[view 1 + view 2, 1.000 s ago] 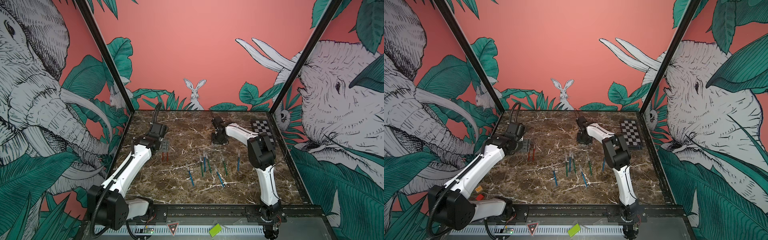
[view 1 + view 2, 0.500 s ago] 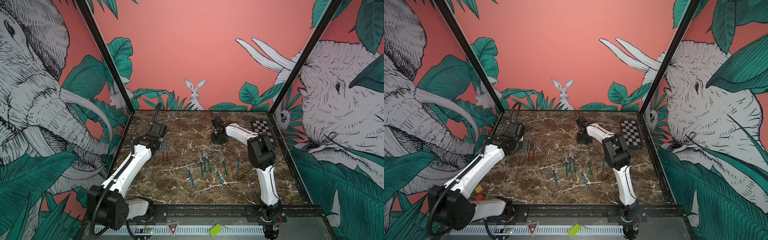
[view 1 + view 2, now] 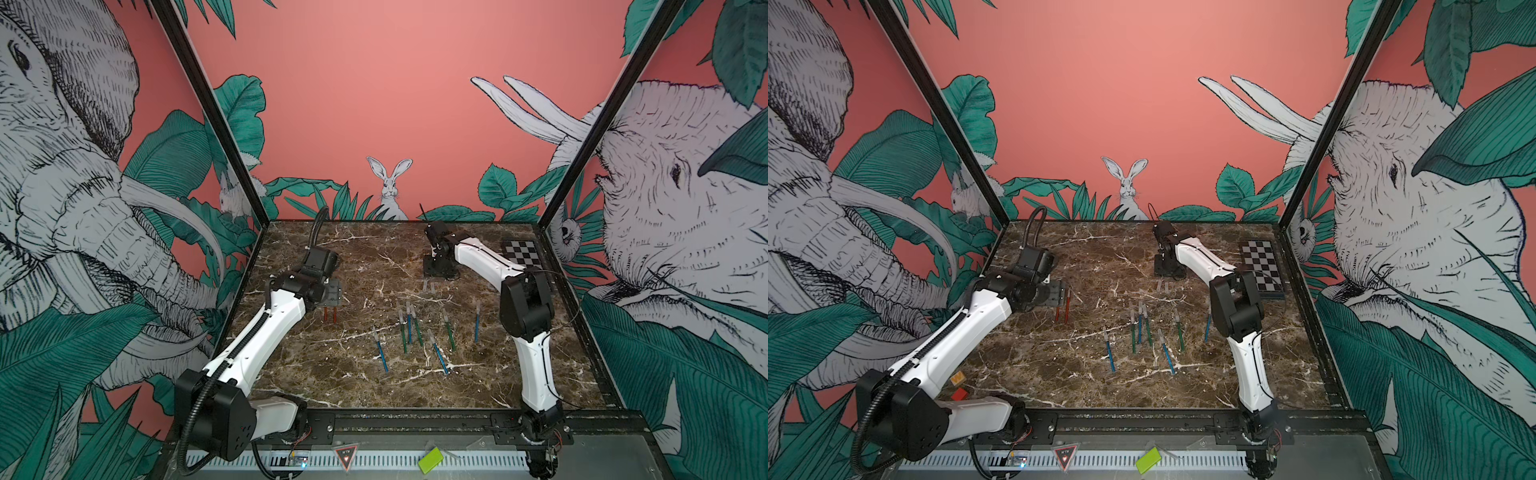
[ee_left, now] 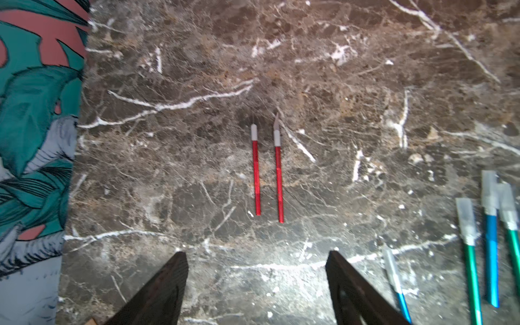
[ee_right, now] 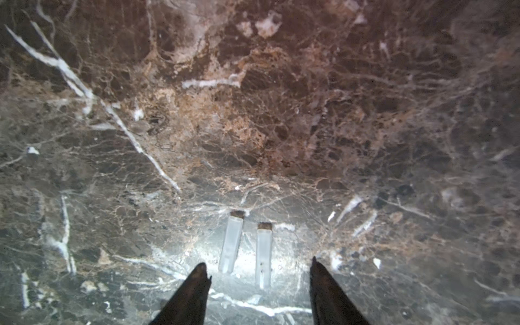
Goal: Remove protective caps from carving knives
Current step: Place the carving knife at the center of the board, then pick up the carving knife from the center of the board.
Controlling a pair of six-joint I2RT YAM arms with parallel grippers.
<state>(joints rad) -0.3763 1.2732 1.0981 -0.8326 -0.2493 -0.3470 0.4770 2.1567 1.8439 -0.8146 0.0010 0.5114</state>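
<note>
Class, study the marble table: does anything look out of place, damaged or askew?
Nothing spilled or broken. Two red knives lie with blades bare; two loose caps lie apart from them, farther back.

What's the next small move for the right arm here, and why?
Probably lift the right gripper away and swing it toward the lone blue knife nearest that arm. Its jaws stand open, two loose caps lie free right beside it, and only the two red knives are bare; the blue and green ones look capped.

Two uncapped red carving knives (image 4: pixel 256 177) parallel, two loose clear caps (image 5: pixel 231 244) adjacent, seven other knives (image 3: pixel 381 353) capped
</note>
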